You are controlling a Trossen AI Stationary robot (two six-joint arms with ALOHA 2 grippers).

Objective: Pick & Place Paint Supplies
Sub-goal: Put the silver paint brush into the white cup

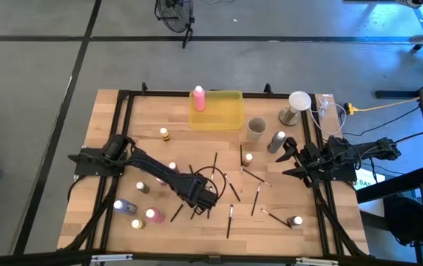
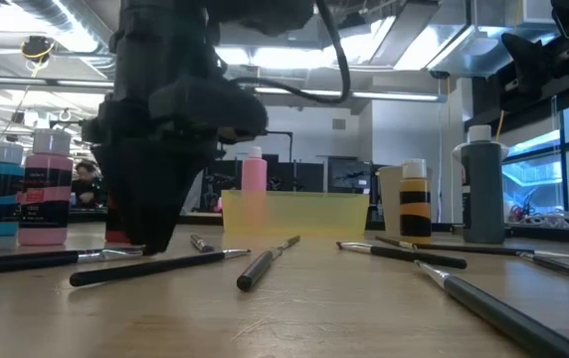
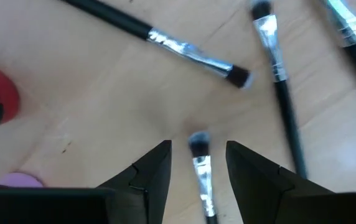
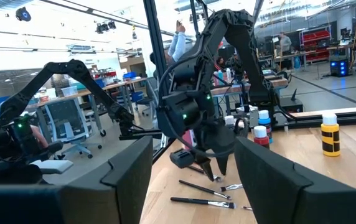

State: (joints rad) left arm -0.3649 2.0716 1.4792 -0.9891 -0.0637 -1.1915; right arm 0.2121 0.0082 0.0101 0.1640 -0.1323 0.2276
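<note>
Left claw (image 3: 196, 171) — fingers apart — straddles a paintbrush (image 3: 201, 177) near the bench's (image 1: 108, 148) middle; close squarely on the handle. Right claw (image 4: 190, 180), at three o'clock, waits open.

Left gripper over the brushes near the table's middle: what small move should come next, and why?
Probably a short descent, then closing. In the left wrist view the left gripper has its fingers open on either side of a paintbrush lying on the table, with a gap on each side, so nothing is held yet. The right gripper waits open at the right edge.
</note>
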